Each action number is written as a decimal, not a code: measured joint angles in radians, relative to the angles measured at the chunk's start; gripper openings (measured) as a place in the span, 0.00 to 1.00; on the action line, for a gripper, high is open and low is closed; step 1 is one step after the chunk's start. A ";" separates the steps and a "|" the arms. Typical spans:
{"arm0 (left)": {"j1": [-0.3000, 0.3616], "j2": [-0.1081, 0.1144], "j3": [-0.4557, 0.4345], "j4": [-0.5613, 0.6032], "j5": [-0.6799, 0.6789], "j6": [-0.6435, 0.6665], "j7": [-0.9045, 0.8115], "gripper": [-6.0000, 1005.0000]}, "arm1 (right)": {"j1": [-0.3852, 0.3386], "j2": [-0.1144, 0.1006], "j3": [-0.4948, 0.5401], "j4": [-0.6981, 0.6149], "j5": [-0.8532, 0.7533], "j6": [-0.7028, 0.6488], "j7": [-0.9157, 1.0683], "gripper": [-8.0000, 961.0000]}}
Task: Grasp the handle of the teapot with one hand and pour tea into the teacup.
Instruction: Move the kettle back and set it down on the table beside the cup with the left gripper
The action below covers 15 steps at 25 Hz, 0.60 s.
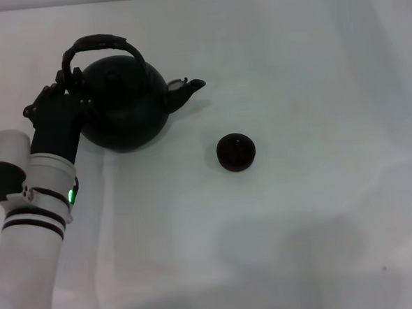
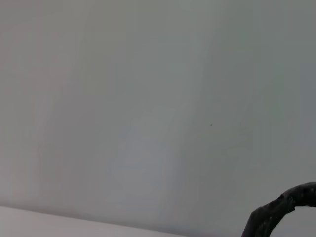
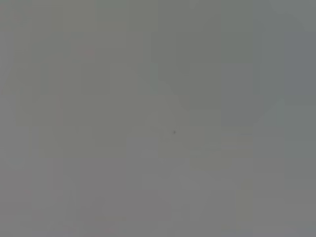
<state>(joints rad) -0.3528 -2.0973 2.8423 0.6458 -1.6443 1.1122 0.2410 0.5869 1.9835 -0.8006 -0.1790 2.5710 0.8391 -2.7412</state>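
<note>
The teapot (image 1: 123, 107) is a large round matte black pot at the back left of the white table, with its short spout (image 1: 188, 89) pointing right toward the teacup. Its arched handle (image 1: 101, 45) rises over the top. A piece of the handle also shows in the left wrist view (image 2: 281, 210). My left gripper (image 1: 65, 86) is at the left end of the handle, right against the pot's left side. The teacup (image 1: 235, 153) is a tiny round dark cup standing alone to the right of and nearer than the pot. My right arm is out of view.
The white table (image 1: 322, 224) spreads flat around the pot and the cup. My left forearm (image 1: 35, 221) comes in from the lower left. The right wrist view shows only a plain grey surface.
</note>
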 joint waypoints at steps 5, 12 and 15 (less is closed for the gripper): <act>0.000 0.002 0.000 -0.002 0.002 -0.002 -0.002 0.18 | -0.005 0.000 0.002 -0.002 0.000 0.000 0.000 0.88; 0.008 0.003 0.000 -0.020 0.077 0.019 -0.014 0.31 | -0.009 0.000 0.003 -0.003 0.000 0.002 0.000 0.88; 0.012 0.005 0.000 -0.033 0.115 0.020 -0.056 0.42 | -0.011 0.000 0.003 -0.004 0.000 0.003 0.000 0.88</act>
<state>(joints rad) -0.3404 -2.0926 2.8424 0.6123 -1.5295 1.1326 0.1854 0.5756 1.9840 -0.7972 -0.1826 2.5709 0.8419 -2.7412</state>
